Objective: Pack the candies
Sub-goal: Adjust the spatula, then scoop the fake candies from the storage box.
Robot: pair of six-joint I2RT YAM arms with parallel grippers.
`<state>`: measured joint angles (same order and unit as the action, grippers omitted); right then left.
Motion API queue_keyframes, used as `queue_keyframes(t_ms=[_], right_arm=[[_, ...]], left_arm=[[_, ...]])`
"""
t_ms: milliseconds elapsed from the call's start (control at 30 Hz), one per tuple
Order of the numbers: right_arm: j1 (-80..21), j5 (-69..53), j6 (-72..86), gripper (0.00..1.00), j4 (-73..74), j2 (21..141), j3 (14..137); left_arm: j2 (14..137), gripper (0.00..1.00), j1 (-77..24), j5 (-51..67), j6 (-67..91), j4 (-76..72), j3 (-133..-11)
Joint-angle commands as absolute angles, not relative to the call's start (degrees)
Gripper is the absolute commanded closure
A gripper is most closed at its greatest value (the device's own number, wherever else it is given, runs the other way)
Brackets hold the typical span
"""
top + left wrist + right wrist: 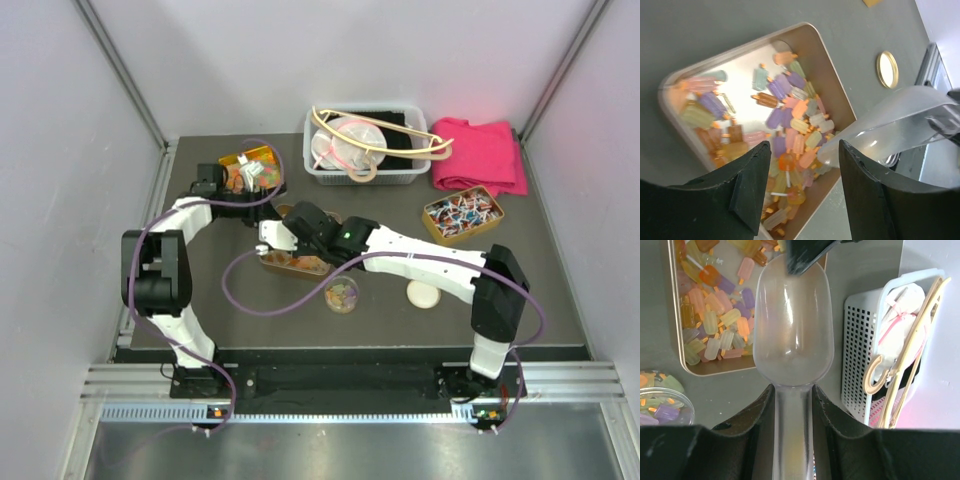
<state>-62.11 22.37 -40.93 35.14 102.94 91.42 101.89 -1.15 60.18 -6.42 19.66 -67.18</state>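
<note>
The candies (790,125) are small translucent ice-lolly-shaped gummies in orange, yellow, pink and purple, lying in a shallow gold tray (835,85). The tray (300,266) sits mid-table under both grippers. My left gripper (804,150) hangs open and empty just above the tray's candies. My right gripper (792,390) is shut on the handle of a clear plastic scoop (792,325). The scoop is empty and its bowl is beside the tray's edge. A small clear round cup (342,294) holds a few candies; it also shows in the right wrist view (660,407).
A white basket (365,150) with a hanger stands at the back and a pink cloth (480,155) to its right. A gold tin of wrapped sweets (462,215) is at the right. A round lid (423,294) lies near the cup. Another gold tin (250,165) is back left.
</note>
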Motion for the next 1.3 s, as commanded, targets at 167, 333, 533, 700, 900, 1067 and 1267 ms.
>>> queue_keyframes(t_ms=[167,333,533,700,900,1067,1267], right_arm=[[-61.6,25.9,-42.1,1.00,27.9,99.2,85.6],[-59.4,27.2,-43.9,1.00,26.1,102.3,85.6],[-55.9,27.0,-46.4,1.00,24.4,108.3,87.3],[-55.3,26.5,-48.1,1.00,23.1,111.7,88.4],[-55.2,27.1,-48.6,1.00,23.3,115.1,91.4],[-55.2,27.5,-49.2,1.00,22.9,117.1,92.5],[-55.3,27.3,-49.5,1.00,22.4,118.6,94.3]], left_arm=[[100.0,0.33,4.7,60.2,-5.4,17.7,-71.7],[99.4,0.10,4.8,59.4,-8.5,19.9,-67.9],[97.1,0.01,5.9,61.3,-13.5,24.7,-61.6],[97.9,0.01,6.7,61.7,-17.6,29.1,-60.7],[99.1,0.15,6.8,60.2,-17.5,27.7,-59.7],[99.0,0.31,6.7,58.7,-17.5,27.2,-58.8],[99.1,0.32,6.6,58.8,-18.9,29.4,-58.6]])
